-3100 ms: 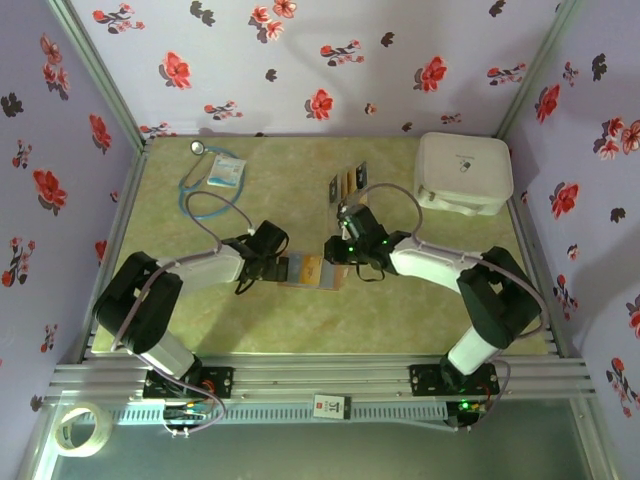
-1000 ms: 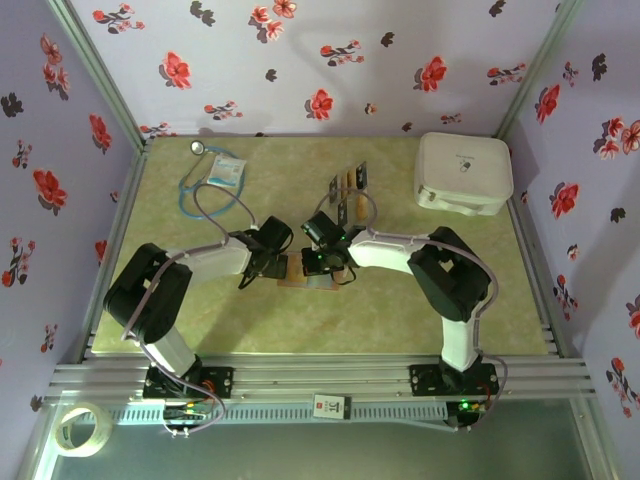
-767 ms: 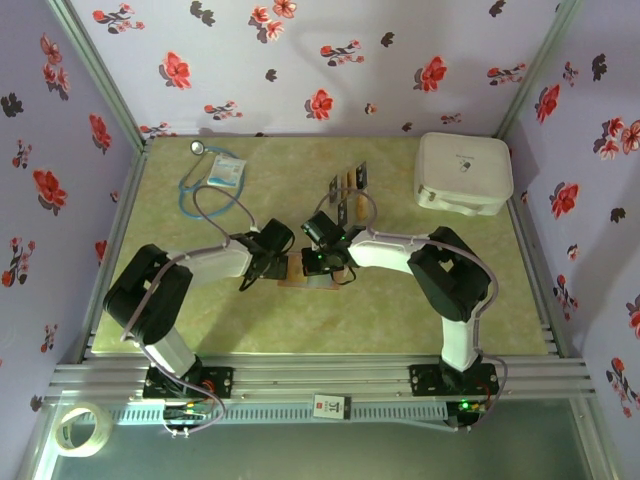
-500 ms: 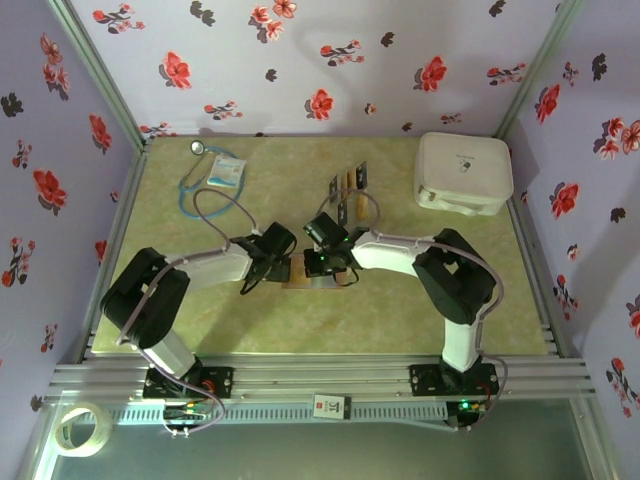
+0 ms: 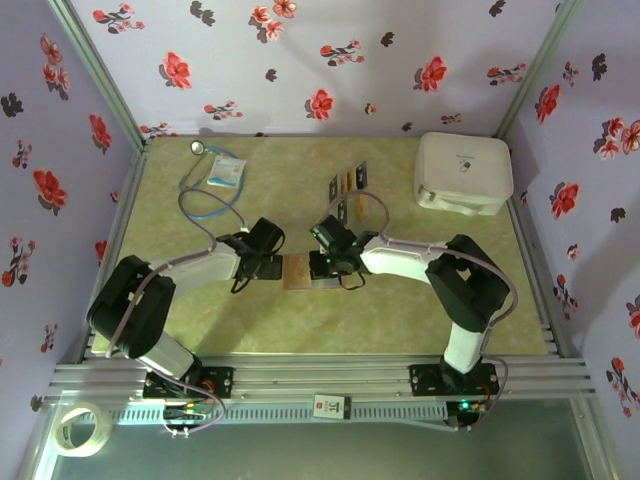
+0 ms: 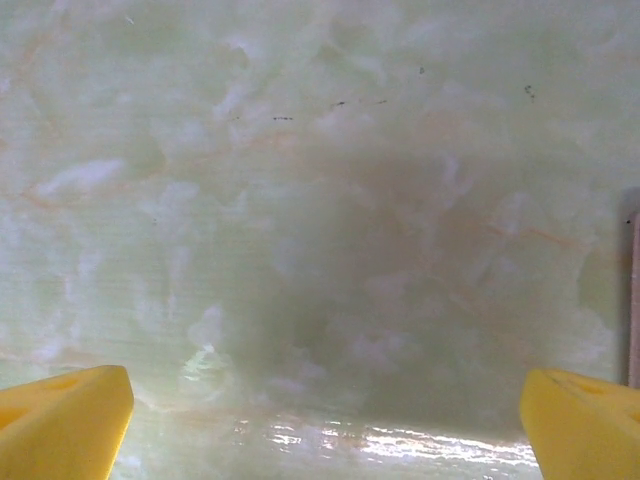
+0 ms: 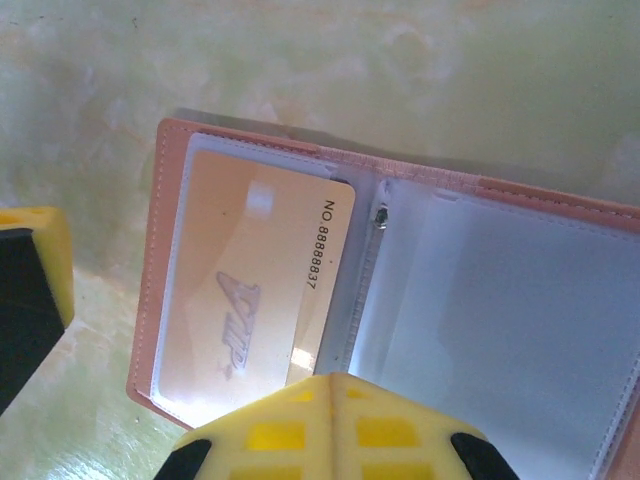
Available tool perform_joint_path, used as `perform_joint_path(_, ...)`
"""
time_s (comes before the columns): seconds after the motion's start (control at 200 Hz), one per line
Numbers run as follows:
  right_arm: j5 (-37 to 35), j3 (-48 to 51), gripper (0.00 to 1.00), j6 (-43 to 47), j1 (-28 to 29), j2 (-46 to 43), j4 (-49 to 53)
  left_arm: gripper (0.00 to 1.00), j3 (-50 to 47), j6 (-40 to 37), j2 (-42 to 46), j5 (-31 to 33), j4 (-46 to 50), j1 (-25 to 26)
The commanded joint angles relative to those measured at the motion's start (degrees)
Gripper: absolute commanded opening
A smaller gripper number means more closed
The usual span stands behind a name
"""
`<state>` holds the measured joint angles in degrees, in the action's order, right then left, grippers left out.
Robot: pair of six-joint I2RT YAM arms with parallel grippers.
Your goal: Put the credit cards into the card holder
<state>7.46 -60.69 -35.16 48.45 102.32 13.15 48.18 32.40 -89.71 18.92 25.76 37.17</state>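
At mid-frame in the top view, our left hand (image 5: 268,265) stands wide open, yellow fingers (image 6: 60,420) apart over bare table (image 6: 320,200), just left of the card holder (image 5: 303,272). The holder lies open and flat, a yellow-orange card (image 7: 250,290) in its left clear pocket. Our right hand (image 5: 330,262) sits over it, closed, fingertips pressed together. More credit cards (image 5: 347,184) stand toward upper centre.
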Motion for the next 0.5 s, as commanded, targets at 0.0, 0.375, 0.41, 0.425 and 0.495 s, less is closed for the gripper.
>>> perform_joint_path(0.0,-0.6,0.1,0.0,-1.5,0.4,0.5,-1.7,1.0,-0.5,-1.4,-1.8,-1.2,0.2,0.0)
perform_joint_path(0.375,1.1,-2.0,0.0,-1.8,0.7,3.8,-2.4,1.0,-0.4,-1.9,-4.2,-2.4,-1.2,0.4)
perform_joint_path(0.41,1.4,-2.3,0.0,-1.8,0.7,4.0,-2.6,1.0,-0.3,-1.9,-4.3,-2.6,-1.4,0.6)
perform_joint_path(0.425,1.5,-2.4,0.0,-1.9,0.8,4.1,-2.5,1.0,-0.3,-1.8,-4.4,-2.6,-1.4,0.5)
perform_joint_path(0.495,1.6,-3.0,0.0,-1.9,0.9,4.5,-2.4,1.0,-0.3,-1.7,-4.7,-3.0,-1.8,0.8)
